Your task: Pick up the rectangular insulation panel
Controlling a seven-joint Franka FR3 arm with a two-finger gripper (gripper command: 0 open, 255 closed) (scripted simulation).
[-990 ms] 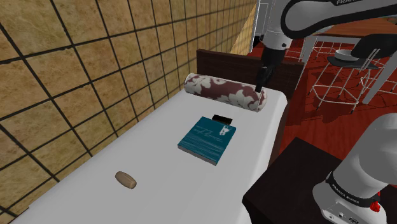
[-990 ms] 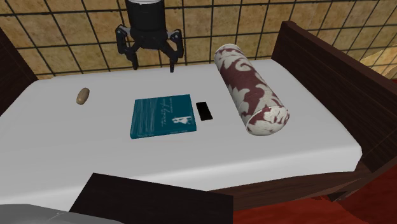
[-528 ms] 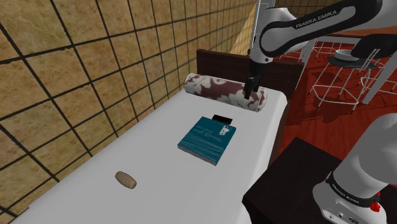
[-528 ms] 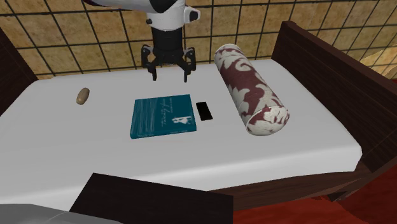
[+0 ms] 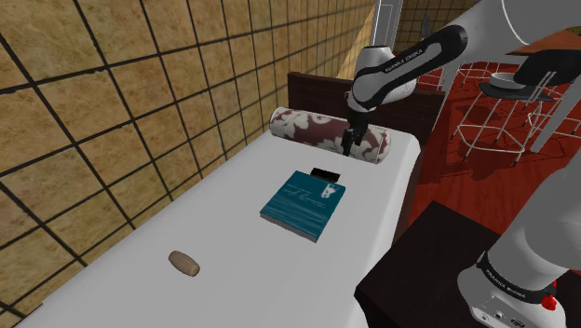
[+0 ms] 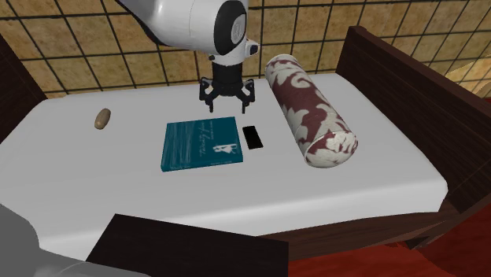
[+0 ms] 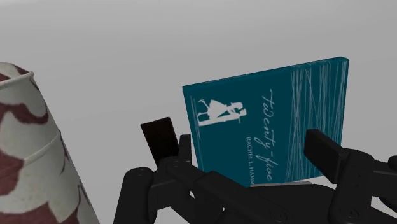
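Note:
A small flat black rectangular panel (image 5: 325, 174) (image 6: 252, 137) (image 7: 160, 138) lies on the white bed, between a teal book (image 5: 304, 203) (image 6: 201, 142) (image 7: 273, 121) and a maroon-and-white bolster (image 5: 328, 133) (image 6: 308, 108) (image 7: 32, 146). My black gripper (image 5: 347, 142) (image 6: 229, 104) (image 7: 254, 153) hangs above the bed beyond the book and the panel, close to the bolster. Its fingers stand apart with nothing between them. In the wrist view the panel lies by one finger and the book spans the gap.
A small brown oval object (image 5: 184, 264) (image 6: 102, 119) lies far along the bed (image 5: 233, 233). A tiled wall (image 5: 112, 102) runs along the bed's far side. Dark wooden bed ends (image 6: 409, 86) rise behind the bolster. My dark stand (image 5: 438, 270) sits beside the bed.
The gripper has come down and moved toward the panel and bolster, rightward in the second exterior view. Its fingers stay apart. Nothing on the bed has moved.

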